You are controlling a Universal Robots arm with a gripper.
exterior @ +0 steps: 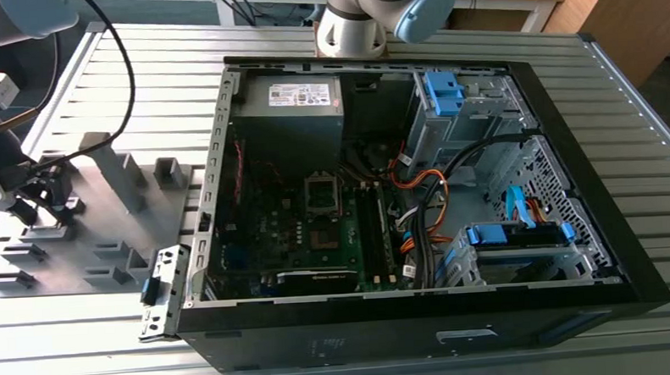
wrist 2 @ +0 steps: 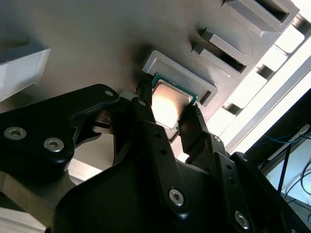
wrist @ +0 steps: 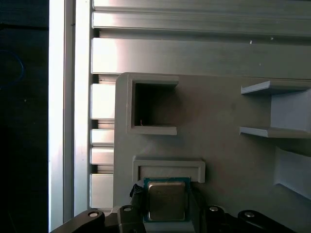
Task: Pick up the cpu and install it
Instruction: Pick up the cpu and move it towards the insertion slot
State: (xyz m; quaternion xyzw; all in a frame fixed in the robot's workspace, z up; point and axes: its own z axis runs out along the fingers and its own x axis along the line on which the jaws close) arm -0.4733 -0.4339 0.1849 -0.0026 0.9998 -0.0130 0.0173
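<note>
Cpu, silver-grey top facing up, sits between the two black fingers of the claw, which is opening at its opposite edges in both wrist views. It is just beside a raised frame on the grey fixture tray; lifted or resting, cannot tell. Exterior view: tray lies on the slatted worktop, at 9 o'clock of the open computer case.

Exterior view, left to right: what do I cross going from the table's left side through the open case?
grey fixture tray → green motherboard → orange cables → lower blue drive bracket
</note>
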